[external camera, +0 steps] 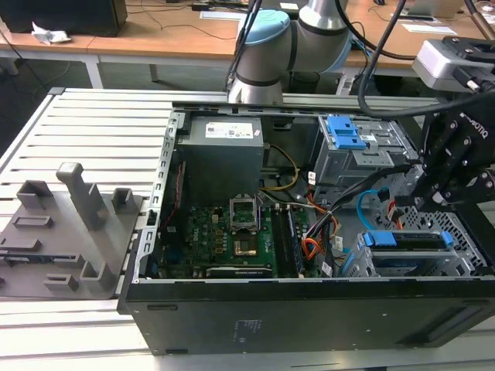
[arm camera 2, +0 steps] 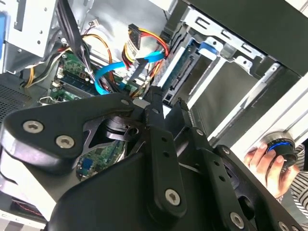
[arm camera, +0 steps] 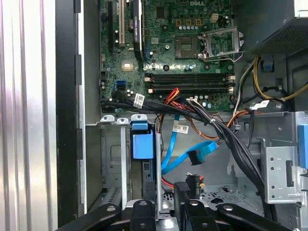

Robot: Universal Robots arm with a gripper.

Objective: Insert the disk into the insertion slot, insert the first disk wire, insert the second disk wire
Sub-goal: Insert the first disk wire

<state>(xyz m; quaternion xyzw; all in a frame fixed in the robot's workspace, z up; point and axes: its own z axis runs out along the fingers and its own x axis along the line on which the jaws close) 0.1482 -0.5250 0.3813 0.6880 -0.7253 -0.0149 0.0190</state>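
**Open computer case lying on a slatted table.** In the exterior view, the disk, framed by its blue bracket, sits inside the insertion slot. This slot is the low perforated cage at four o'clock from the motherboard. The taller grey bay, which carries a blue latch, stands at eleven o'clock from the cage. The gripper hangs at twelve o'clock from the cage, close above the disk.

In the first wrist view, the disk appears edge-on between the slot's walls. The gripper is poised near it. Its fingers stand narrowly parted, and nothing is seen pinched between them.

The second disk wire, light blue, bends in a loop beside the cage. Its dark plug hangs free, apart from the disk.

In the second wrist view, the first disk wire ends in a black plug that also lies apart from the disk. It crosses the blue cable beyond the gripper. A person's hand grips a dark knob outside the case.
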